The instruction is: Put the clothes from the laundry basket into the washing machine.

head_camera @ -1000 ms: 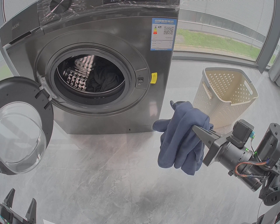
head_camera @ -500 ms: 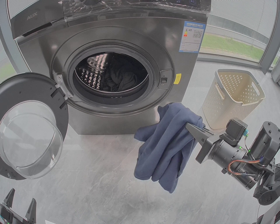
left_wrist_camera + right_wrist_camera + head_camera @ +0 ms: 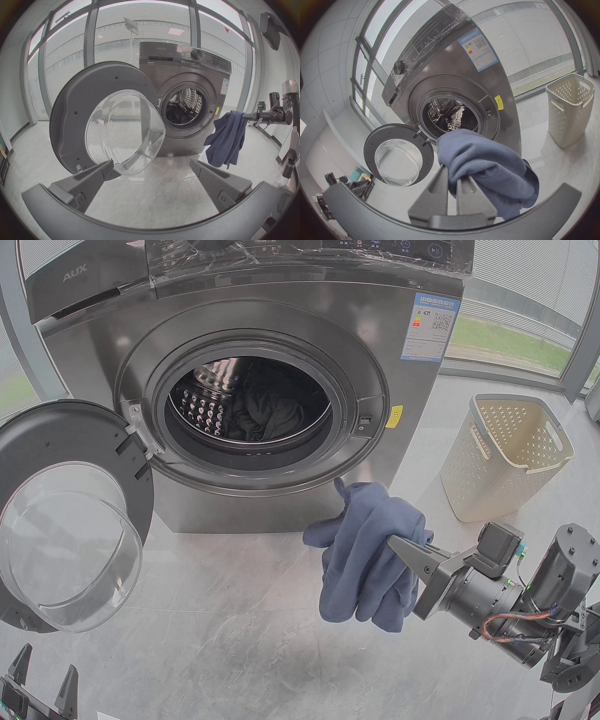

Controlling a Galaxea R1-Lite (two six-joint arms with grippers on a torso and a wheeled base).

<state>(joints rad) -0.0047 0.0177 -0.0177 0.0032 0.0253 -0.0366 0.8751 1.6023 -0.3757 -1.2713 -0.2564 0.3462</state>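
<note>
At 12 o'clock in the head view stands the washing machine [image 3: 262, 315], its round port facing you, so the drum can be loaded straight from the front. The door [image 3: 69, 515] is swung fully out toward 9 o'clock, hinged on the port's left side and well clear of the approach path. At 2 o'clock the laundry basket [image 3: 500, 459] sits upright on the floor just beside the machine's right corner, and the part of its inner wall you can see looks bare. 1 dark garment [image 3: 269, 409] already lies inside the drum. The blue garment [image 3: 369, 552] hangs at about 4 o'clock, off the floor and below the port's lower right rim, draped over the right gripper [image 3: 400, 546], whose fingers [image 3: 453, 184] are clamped together on a fold near the top so the rest drops free. You likely need to lift it and carry it toward 11 o'clock to clear the port's lip; trailing cloth could snag there. The left gripper [image 3: 49, 662] rests low at 7 o'clock, fingers spread apart with nothing between them.
</note>
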